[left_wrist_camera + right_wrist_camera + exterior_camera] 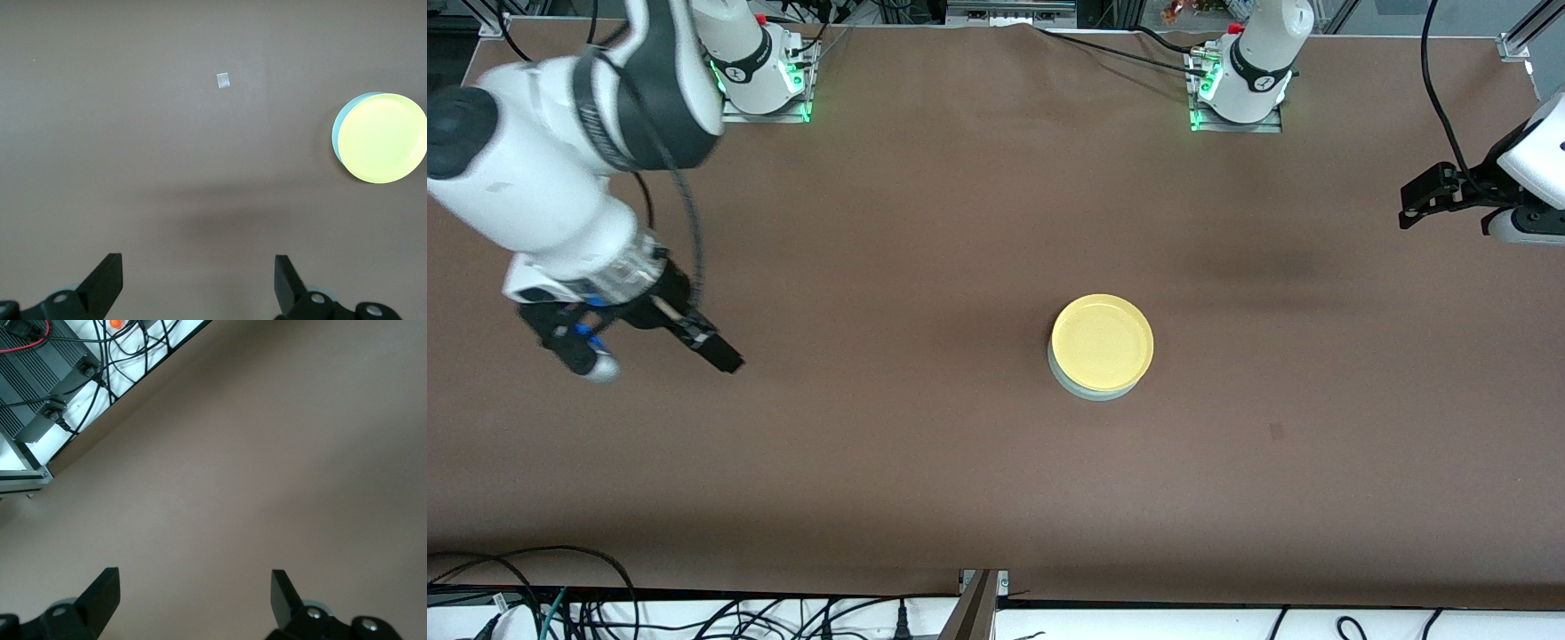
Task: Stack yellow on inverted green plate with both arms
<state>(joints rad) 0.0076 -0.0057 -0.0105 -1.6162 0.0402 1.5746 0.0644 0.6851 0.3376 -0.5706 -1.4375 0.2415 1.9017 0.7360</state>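
The yellow plate [1102,342] lies on top of the pale green plate [1087,390] in the middle of the table; only the green plate's rim shows under it. Both also show in the left wrist view, yellow [383,138] on green [337,131]. My left gripper [1409,206] is open and empty, up over the left arm's end of the table, well away from the plates; its own view shows bare table between its fingertips [199,273]. My right gripper [654,356] is open and empty over the right arm's end of the table [195,590].
The table is covered in brown cloth [925,222]. A small tape mark [223,81] lies on it, nearer to the front camera than the plates [1276,432]. Cables and a black box [47,373] lie past the table's edge by the right gripper.
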